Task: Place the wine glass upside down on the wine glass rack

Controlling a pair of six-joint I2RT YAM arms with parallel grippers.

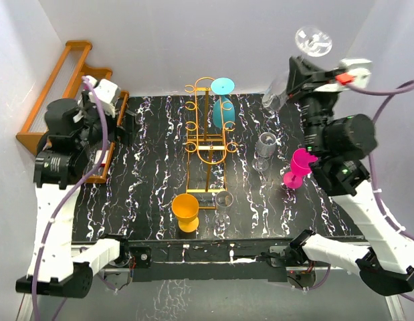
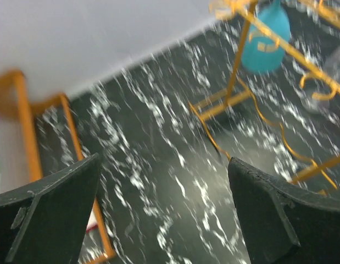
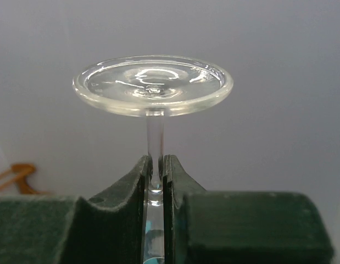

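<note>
My right gripper (image 3: 157, 165) is clenched on the thin stem of the clear stemmed wine glass (image 3: 153, 85), foot up and bowl down, so the flip looks done. I hold it high at the far right, well apart from the tall golden-orange wire wine glass rack (image 1: 205, 127) in the middle of the black marbled table (image 1: 146, 174). A teal plastic goblet (image 1: 223, 100) hangs inverted on that rack. What I judge is left: carry the glass across, slide its stem into a free loop, let go. My left gripper (image 2: 163, 165) gapes wide, grasping nothing, near the brown wooden stepped shelf (image 1: 66, 87)
</note>
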